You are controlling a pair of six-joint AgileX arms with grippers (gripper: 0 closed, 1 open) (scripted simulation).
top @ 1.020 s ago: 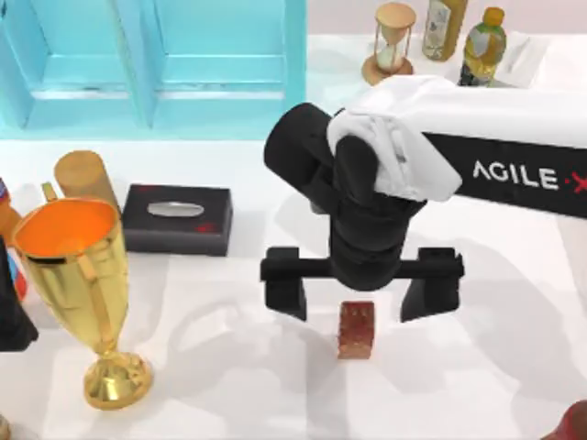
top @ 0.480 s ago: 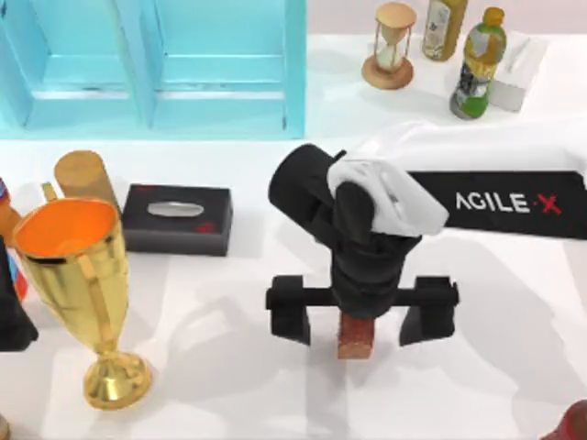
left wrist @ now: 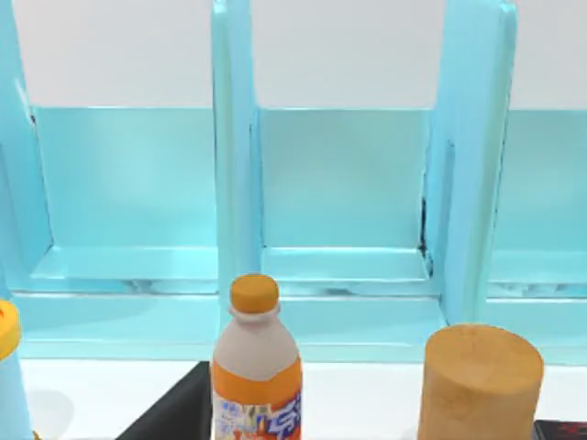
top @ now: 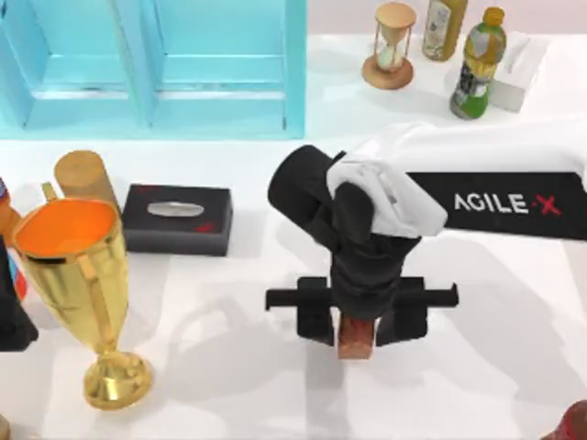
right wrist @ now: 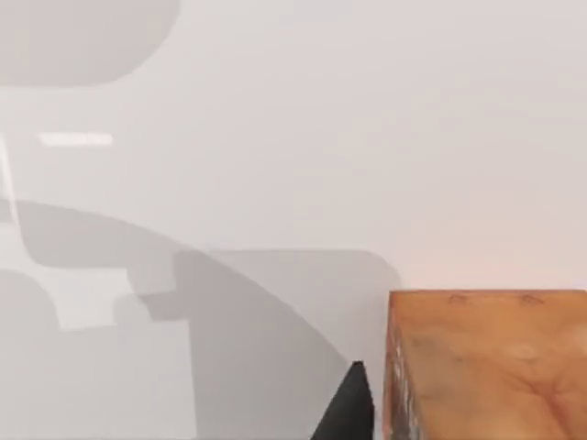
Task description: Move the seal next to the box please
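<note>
The right gripper (top: 359, 321), lower centre, is pinching the seal (top: 355, 339), seemingly rigid, light and glossy-slick, by its flat sides.

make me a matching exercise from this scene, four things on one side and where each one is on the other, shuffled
Things:
1. seal
2. black box
3. gold trophy cup
4. hourglass

Places:
A. far side of the table, right of the blue shelf
B. between the right gripper's fingers
C. near left part of the table
D. left of centre, beside the wooden cylinder

Pairs: 1-B, 2-D, 3-C, 4-A
</note>
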